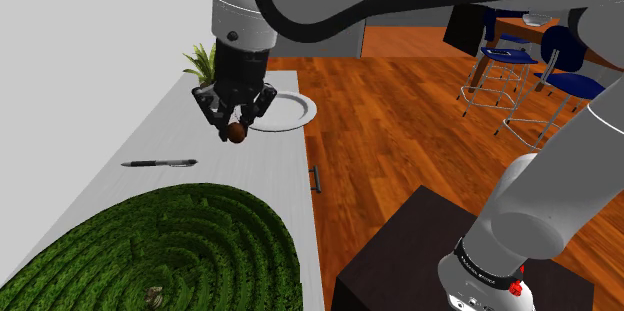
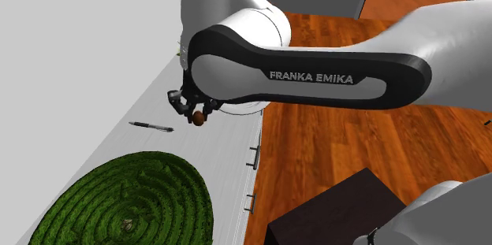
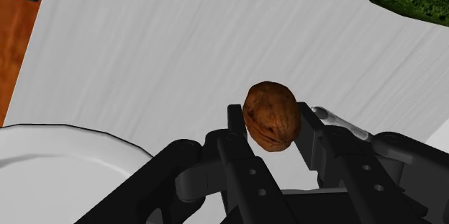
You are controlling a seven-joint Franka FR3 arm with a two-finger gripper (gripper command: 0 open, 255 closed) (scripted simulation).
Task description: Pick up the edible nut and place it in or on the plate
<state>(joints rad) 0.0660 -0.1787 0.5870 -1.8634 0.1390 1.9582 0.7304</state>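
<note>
Starting at the shoulder view's left, a round green mat (image 1: pixel 170 249) with maze-like rings lies on the pale grey tabletop (image 1: pixel 150 124). Beyond it, well apart, a dark pen (image 1: pixel 160 163) lies flat. Further along, a leafy plant (image 1: pixel 203 62) stands at the back by the wall. Just in front of it hangs the black claw (image 1: pixel 236 127), pointing down and pinching a brown walnut (image 1: pixel 236 135) at its tips. The walnut is held up off the tabletop, between the pen and the white plate (image 1: pixel 310 109), close to the plate's near rim. Past the tabletop's edge comes a wooden floor (image 1: pixel 400 129), then the dark stand (image 1: pixel 400 249) at the lower right and blue stools (image 1: pixel 497 54) far off.

The second exterior view runs the same way: mat, pen, then the claw with the walnut under the white arm.

From the wrist view, both fingers (image 3: pixel 311 132) press against the walnut's sides. Bare tabletop lies beneath it, the plate's rim shows to one side of the claw, and the mat's edge shows on the other.
</note>
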